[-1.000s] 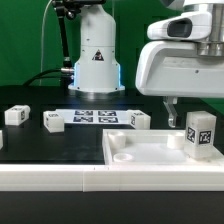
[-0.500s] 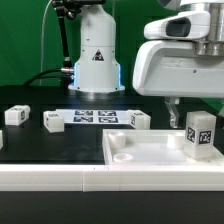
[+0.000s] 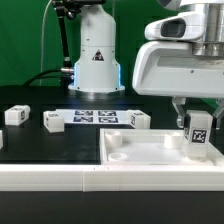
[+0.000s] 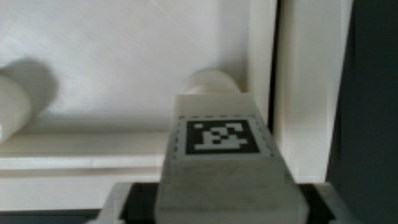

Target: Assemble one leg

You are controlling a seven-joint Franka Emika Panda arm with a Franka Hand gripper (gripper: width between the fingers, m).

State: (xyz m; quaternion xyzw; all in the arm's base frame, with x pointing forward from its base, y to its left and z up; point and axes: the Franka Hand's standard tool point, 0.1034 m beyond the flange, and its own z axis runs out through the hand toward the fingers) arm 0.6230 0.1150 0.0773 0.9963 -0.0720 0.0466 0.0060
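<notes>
In the exterior view, the gripper [image 3: 198, 122] was clamped on the leg [image 3: 200, 141], which stood upright between its fingers with the white tray [image 3: 140, 158] directly below. In the wrist view, the leg [image 4: 222, 150] filled the gap between the fingers [image 4: 132, 200], with the tray beneath.

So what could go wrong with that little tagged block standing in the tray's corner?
1. The fingers sit beside the block's upper part. Whether they grip it firmly can't be seen, so it might slip or tilt when moved.
2. The block stands close to the rim of the tray, so the fingers may bump that wall and shove the tray.
</notes>
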